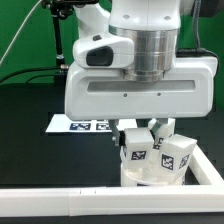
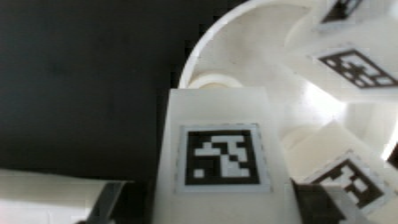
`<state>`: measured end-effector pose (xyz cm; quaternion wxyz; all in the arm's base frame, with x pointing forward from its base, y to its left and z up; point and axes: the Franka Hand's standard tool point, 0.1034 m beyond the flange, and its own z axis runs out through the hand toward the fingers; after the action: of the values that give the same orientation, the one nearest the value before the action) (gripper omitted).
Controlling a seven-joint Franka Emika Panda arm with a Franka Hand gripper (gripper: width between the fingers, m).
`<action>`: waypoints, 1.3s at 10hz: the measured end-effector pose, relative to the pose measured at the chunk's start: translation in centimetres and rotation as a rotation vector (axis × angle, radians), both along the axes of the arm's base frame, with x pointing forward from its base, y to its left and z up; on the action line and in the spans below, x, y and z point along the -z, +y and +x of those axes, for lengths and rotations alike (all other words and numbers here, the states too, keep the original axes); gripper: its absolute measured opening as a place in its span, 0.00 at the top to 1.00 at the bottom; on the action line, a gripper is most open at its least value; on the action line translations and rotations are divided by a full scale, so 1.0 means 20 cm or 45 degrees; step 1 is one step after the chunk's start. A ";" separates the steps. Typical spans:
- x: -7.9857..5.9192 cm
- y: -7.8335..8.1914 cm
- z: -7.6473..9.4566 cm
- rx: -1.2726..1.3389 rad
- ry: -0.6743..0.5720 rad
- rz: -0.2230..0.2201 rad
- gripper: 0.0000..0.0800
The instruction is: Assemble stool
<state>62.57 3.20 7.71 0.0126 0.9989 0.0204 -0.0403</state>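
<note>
Both of my views are small and coarse, with soft edges everywhere. In the exterior view, light falls from above: my white housing (image 1: 140, 95) is bright and evenly lit, its underside shaded grey, and the black table (image 1: 30, 140) swallows nearly all detail. The green backdrop (image 1: 25, 40) at 10 o'clock is dimmer and slightly blurred. In my wrist view, the seat (image 2: 267, 40) at 1 o'clock is overexposed, glare washing its rim to flat white. The leg (image 2: 222, 140) at centre is sharper, its tag (image 2: 222, 158) crisp enough to read as black and white, while tags toward 3 o'clock smear out of focus.
</note>
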 end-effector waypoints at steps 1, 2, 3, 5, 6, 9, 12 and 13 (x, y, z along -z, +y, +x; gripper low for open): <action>0.00 0.00 0.00 0.053 -0.001 -0.004 0.58; 0.00 0.00 0.00 0.171 -0.005 -0.013 0.58; 0.01 -0.01 0.01 0.274 -0.033 -0.021 0.58; 0.02 -0.02 0.02 0.559 -0.175 -0.035 0.58; 0.02 -0.02 0.03 0.732 -0.231 -0.025 0.58; 0.02 0.00 0.05 1.188 -0.323 0.065 0.58; 0.02 0.08 0.03 1.616 -0.313 0.075 0.57; 0.02 0.08 0.01 1.722 -0.305 0.056 0.57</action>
<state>62.83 4.73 7.24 -0.0335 0.7897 -0.6083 0.0718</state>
